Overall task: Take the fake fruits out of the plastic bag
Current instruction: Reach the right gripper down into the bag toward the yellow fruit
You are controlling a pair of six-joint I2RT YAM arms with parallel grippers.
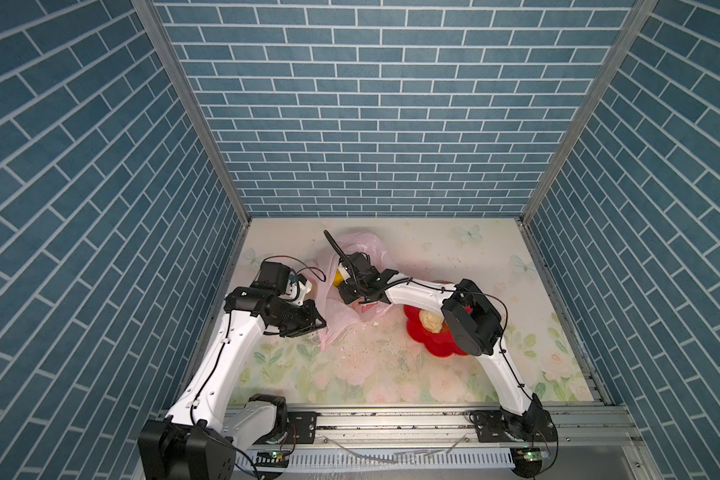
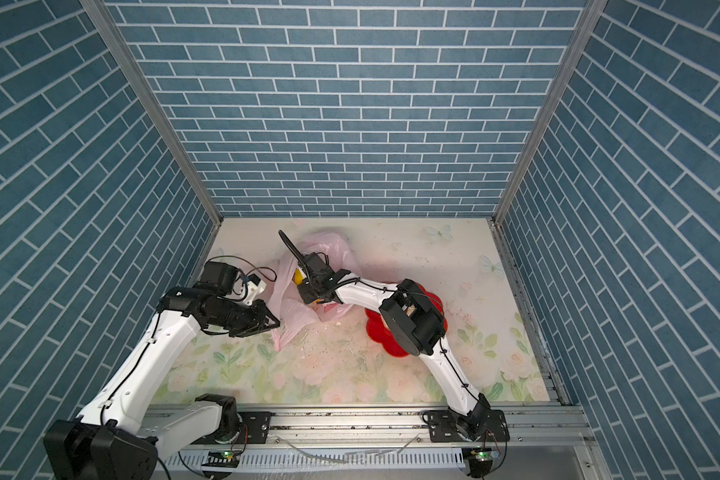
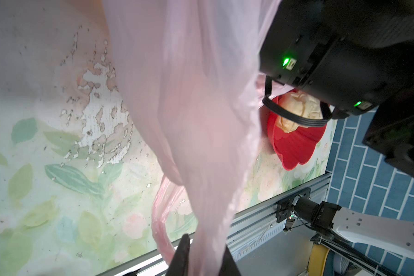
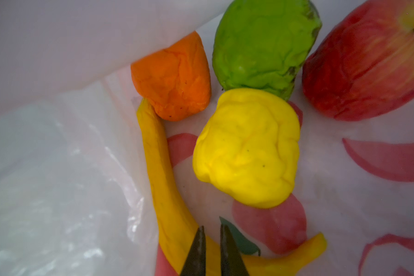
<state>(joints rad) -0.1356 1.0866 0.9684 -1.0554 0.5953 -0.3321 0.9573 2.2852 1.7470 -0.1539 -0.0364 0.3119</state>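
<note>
Fake fruits mostly lie inside the plastic bag, which sits toward the back of the floral table, near the red dish. On the bag's floor you can see the banana, yellow lump, orange piece, green piece and red apple. Only one cream piece shows in the dish, partly under your right arm, so the job looks barely begun, with five pieces left to lift out. Your right gripper reaches into the bag, jaws slightly apart and empty, just over the banana. Your left gripper has bag film running between its jaws; you cannot tell whether they pinch it.
</note>
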